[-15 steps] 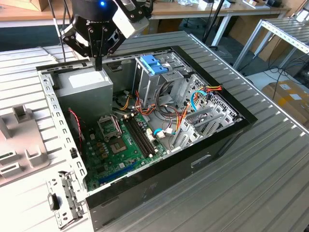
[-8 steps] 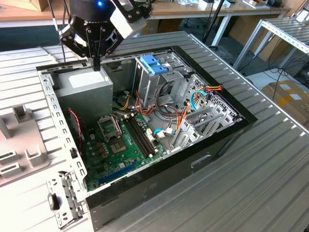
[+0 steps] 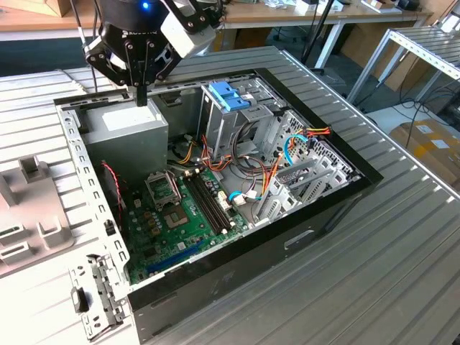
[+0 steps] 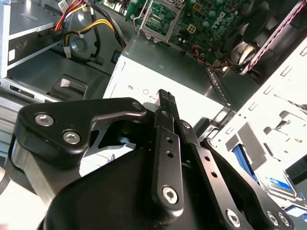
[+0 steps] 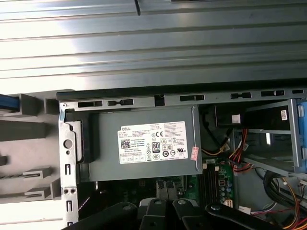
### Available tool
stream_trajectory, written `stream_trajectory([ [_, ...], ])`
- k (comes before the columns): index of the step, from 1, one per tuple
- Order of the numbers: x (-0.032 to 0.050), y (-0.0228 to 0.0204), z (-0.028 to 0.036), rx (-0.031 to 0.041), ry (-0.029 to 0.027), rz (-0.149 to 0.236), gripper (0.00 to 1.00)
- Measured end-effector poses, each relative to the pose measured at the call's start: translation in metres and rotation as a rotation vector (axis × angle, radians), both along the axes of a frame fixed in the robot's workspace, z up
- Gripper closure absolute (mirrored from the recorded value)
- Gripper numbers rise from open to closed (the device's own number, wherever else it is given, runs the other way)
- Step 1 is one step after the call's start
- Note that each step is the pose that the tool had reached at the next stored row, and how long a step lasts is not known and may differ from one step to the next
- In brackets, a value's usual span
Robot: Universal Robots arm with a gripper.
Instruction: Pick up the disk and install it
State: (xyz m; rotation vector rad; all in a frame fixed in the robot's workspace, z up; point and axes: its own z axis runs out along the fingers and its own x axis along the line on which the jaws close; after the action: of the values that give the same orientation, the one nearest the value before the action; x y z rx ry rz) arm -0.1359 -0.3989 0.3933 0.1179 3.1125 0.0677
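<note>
Grey ribbed bench (image 3: 381, 287) holds an open case (image 3: 244, 248); jaws pressed together over its power supply (image 3: 129, 128), disk (image 5: 8, 101) outside the case.

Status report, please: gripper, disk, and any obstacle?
Gripper shut, empty, over the power supply box. Disk not gripped: likely the blue edge outside the case, by the grey fixture. Case wall stands between.

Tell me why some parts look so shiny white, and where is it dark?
In the second wrist view, the power-supply box and the metal case frame glare almost white behind the dark gripper. In the first wrist view, light washes out the ribbed table, while the gap beside the box is in deep shadow. In the exterior view, a blue light glows above the gripper.
</note>
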Motion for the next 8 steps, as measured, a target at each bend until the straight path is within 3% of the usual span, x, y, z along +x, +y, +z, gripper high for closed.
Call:
stream_trajectory([
  [8, -0.0025, 0.0, 0.0, 0.0, 0.0, 0.0, 0.89],
])
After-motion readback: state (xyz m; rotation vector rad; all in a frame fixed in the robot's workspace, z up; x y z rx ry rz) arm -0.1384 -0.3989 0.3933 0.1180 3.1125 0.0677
